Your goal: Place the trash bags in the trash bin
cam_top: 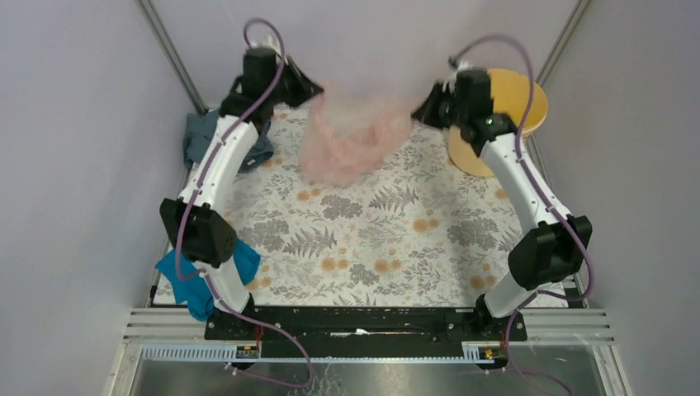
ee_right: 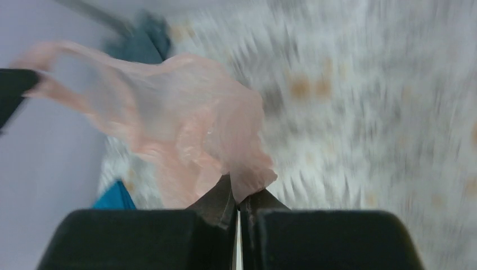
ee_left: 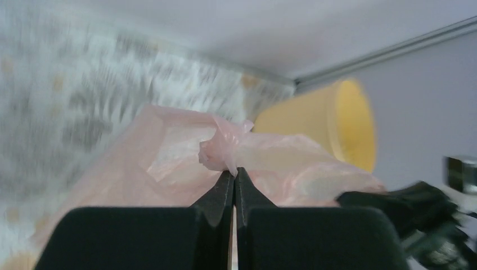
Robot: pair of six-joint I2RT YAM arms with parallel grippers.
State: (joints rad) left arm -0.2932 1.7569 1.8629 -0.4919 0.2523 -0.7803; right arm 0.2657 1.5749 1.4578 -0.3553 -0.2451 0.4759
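Observation:
The pale pink trash bag (cam_top: pixel 351 136) hangs in the air over the far middle of the table, stretched between both grippers. My left gripper (cam_top: pixel 314 89) is shut on its left edge; the left wrist view shows the film (ee_left: pixel 169 163) pinched at my gripper (ee_left: pixel 235 171). My right gripper (cam_top: pixel 423 111) is shut on its right edge; the right wrist view shows the bag (ee_right: pixel 180 121) pinched at my gripper (ee_right: pixel 239 194). The yellow-orange trash bin (cam_top: pixel 524 103) stands at the far right, just behind my right wrist, and shows in the left wrist view (ee_left: pixel 343 121).
A grey-blue cloth (cam_top: pixel 202 136) lies at the far left under my left arm. A bright teal cloth (cam_top: pixel 198 280) lies at the near left by the left base. The tablecloth (cam_top: pixel 371 231) is floral. Grey walls close in on both sides.

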